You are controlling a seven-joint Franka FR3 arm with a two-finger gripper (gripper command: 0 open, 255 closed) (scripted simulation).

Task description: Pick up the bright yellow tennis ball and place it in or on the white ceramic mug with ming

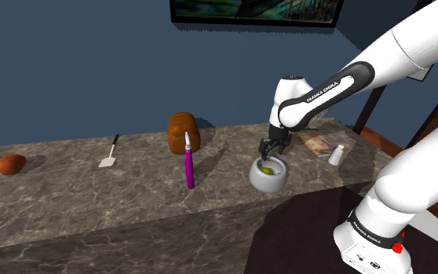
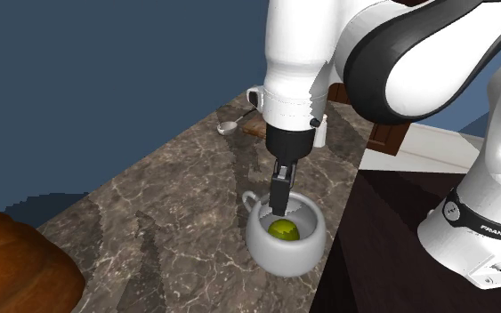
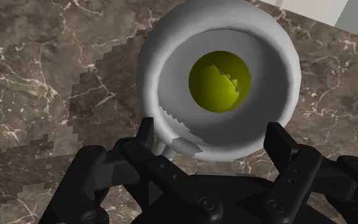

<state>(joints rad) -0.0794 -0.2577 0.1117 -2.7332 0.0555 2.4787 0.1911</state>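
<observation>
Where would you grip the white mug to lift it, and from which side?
Pinch the mug wall at the rim from straight above, one finger inside, one outside. It stands upright, mouth open upward; its rounded body looks too wide for the gripper, and the ball lies low inside, leaving room.

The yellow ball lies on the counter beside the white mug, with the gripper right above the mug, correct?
No. The ball lies inside the mug, not beside it; the wrist view shows it. The gripper does hang right above the mug.
</observation>
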